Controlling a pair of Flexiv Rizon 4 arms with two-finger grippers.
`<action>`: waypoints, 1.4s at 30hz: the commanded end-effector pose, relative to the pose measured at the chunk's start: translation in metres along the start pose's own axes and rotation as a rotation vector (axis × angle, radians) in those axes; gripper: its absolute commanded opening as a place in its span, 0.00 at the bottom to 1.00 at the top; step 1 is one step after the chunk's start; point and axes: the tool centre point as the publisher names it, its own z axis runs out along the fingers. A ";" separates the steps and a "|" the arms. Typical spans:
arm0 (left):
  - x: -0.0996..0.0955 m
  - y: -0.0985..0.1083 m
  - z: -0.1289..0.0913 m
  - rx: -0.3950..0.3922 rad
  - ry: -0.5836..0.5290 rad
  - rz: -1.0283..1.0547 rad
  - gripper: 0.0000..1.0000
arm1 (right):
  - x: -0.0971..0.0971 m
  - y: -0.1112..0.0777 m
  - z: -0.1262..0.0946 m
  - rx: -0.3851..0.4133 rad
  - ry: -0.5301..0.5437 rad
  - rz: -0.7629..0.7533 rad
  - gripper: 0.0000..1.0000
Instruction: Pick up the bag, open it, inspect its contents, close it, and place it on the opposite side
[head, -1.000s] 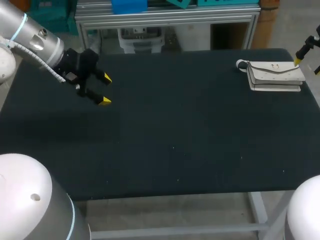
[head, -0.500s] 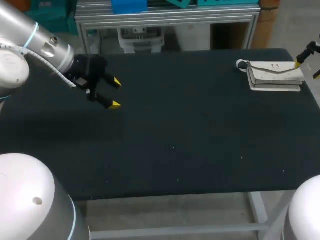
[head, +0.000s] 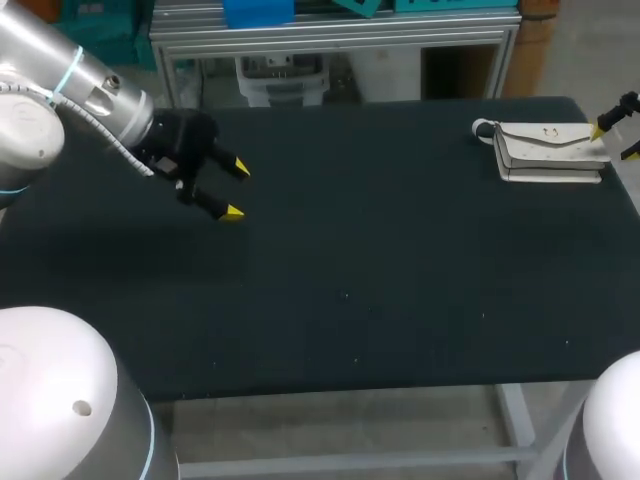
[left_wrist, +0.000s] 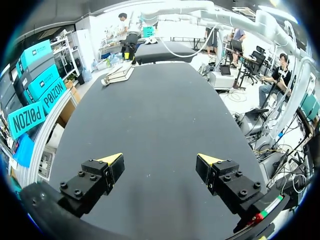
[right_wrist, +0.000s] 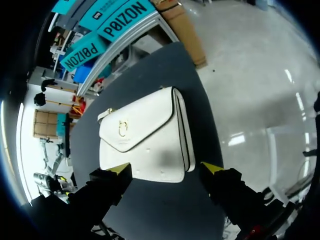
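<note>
Well apart, left tool (head: 238, 190) and bag (head: 550, 150) share the dark table (head: 380, 260).

Soft light is coming from above, and the dark table (head: 380, 300) is looking dim in the head view. The left gripper (head: 236, 190) is throwing a faint, fuzzy shadow at the middle left, while the white bag (head: 550, 150) is glowing bright at the upper right.

Left gripper (left_wrist: 160, 160) hangs over the dark table (left_wrist: 150, 110), yellow-tipped fingers spread wide apart. Far ahead, around eleven o'clock from it, the white bag (left_wrist: 118, 74) lies near the table's far edge.
</note>
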 end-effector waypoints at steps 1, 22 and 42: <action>-0.003 0.002 0.001 0.009 0.009 0.007 1.00 | -0.007 0.022 0.013 0.043 0.033 -0.004 0.73; -0.005 0.004 0.011 0.005 0.015 0.009 1.00 | -0.001 0.040 0.040 0.076 0.087 -0.033 0.00; -0.005 0.018 0.022 -0.035 -0.006 -0.055 1.00 | 0.085 -0.013 0.068 0.155 0.177 -0.174 0.00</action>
